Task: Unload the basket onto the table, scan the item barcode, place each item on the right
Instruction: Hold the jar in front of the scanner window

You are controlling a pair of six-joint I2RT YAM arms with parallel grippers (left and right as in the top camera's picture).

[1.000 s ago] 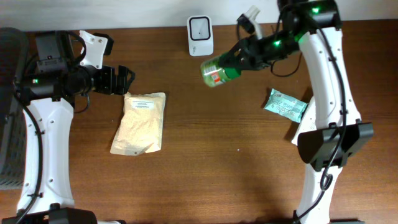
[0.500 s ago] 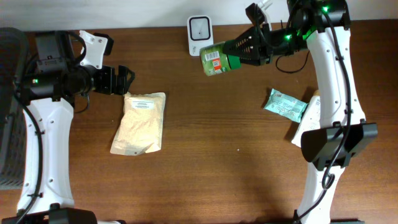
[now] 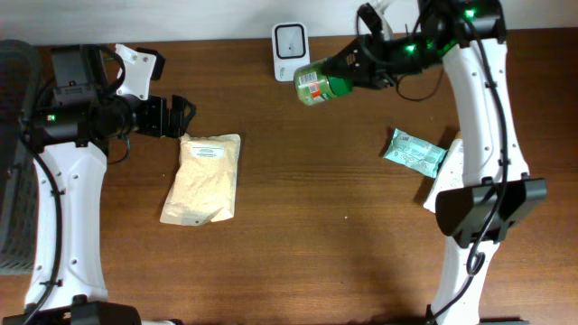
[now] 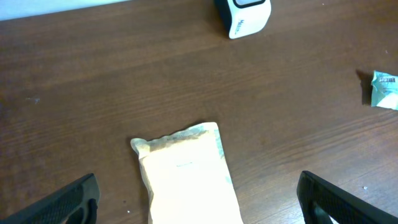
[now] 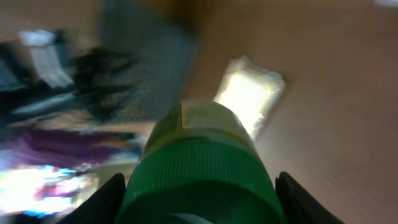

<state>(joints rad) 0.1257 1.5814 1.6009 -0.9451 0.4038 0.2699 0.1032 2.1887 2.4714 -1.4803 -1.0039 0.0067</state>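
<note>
Your right gripper (image 3: 350, 74) clasped the bottle (image 3: 314, 85) by its cap; the bottle lay sideways, its base just below-right of the scanner (image 3: 291, 51).

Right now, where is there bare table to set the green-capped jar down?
Bare wood lies between the flat beige pouch and the crinkled teal packet, and in front of both. Crowded: around the white scanner, where the right pincer holds the green-capped jar.

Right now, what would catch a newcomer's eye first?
The right gripper holds a green-capped bottle beside the white scanner at the far edge of the table. A beige pouch lies flat by the open left gripper; a teal packet sits to the right.
</note>
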